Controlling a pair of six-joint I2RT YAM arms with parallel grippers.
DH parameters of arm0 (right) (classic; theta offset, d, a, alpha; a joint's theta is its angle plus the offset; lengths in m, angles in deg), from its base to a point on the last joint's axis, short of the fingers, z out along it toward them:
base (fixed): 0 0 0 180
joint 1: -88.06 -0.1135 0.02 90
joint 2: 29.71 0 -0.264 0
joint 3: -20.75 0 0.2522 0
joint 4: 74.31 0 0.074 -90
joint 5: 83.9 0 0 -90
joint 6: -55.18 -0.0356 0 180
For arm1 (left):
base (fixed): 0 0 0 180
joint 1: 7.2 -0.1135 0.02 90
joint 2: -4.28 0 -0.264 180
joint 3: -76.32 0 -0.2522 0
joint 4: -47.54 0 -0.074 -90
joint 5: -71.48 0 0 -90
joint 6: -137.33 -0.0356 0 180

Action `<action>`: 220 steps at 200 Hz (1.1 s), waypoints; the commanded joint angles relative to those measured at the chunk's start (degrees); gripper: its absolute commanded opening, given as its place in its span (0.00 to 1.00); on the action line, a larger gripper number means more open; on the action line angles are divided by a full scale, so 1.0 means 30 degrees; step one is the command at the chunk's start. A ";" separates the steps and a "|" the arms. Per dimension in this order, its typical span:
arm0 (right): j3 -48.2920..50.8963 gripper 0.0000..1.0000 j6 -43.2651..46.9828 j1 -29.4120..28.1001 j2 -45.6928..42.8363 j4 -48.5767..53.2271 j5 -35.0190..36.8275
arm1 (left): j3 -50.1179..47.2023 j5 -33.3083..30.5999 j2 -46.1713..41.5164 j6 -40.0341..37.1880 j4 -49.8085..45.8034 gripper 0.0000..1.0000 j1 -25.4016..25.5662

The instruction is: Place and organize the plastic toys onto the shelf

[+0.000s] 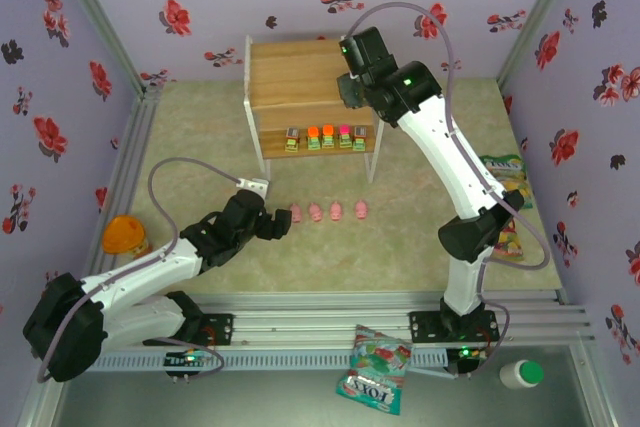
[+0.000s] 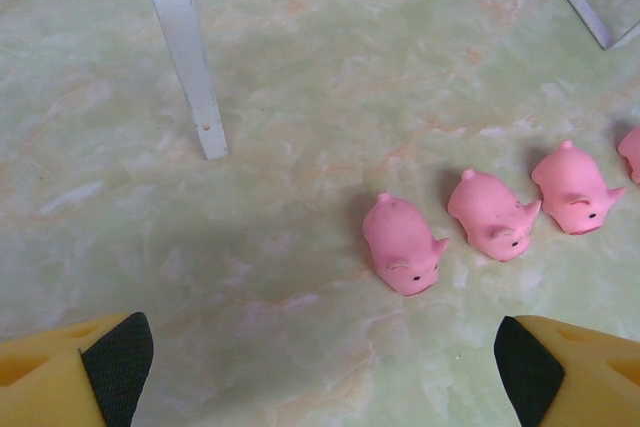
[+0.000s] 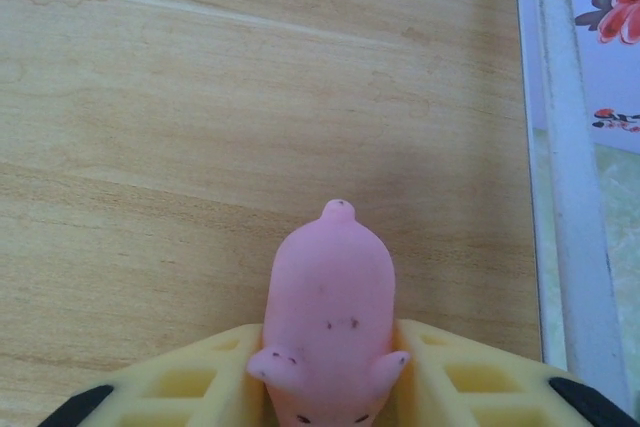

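Count five blocky pieces (image 1: 328, 137) lined up on lower tier (image 1: 275, 140) of shelf (image 1: 300, 72); judge that half done; count four pink pigs (image 1: 337, 210) in a row on table (image 1: 420, 147), unshelved; note fifth pig (image 3: 330, 307) pinched in right gripper (image 3: 328, 387) over top board (image 3: 200, 97); cannot tell whether touching; find left gripper (image 2: 325, 357) spread wide, empty, near the row's end; reckon five pigs left to place.

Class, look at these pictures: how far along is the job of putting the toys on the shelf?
Done: five blocks line the lower board of the shelf. In hand: the right gripper holds one pig over the top board. To do: four pigs lie on the table by the open left gripper.
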 commanded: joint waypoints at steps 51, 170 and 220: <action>-0.1017 0.44 0.0540 -0.0469 0.0468 0.1352 0.1027 | 0.0309 0.0152 -0.0313 -0.0209 -0.0022 0.93 -0.0159; -0.2817 0.50 0.1189 -0.1087 0.1083 0.0850 0.2783 | 0.0294 0.0135 -0.0156 -0.0223 0.0052 0.93 -0.0158; -0.2990 0.51 0.1445 -0.1231 0.1547 0.0868 0.2761 | 0.0285 0.0102 -0.0137 -0.0212 0.0022 0.93 -0.0155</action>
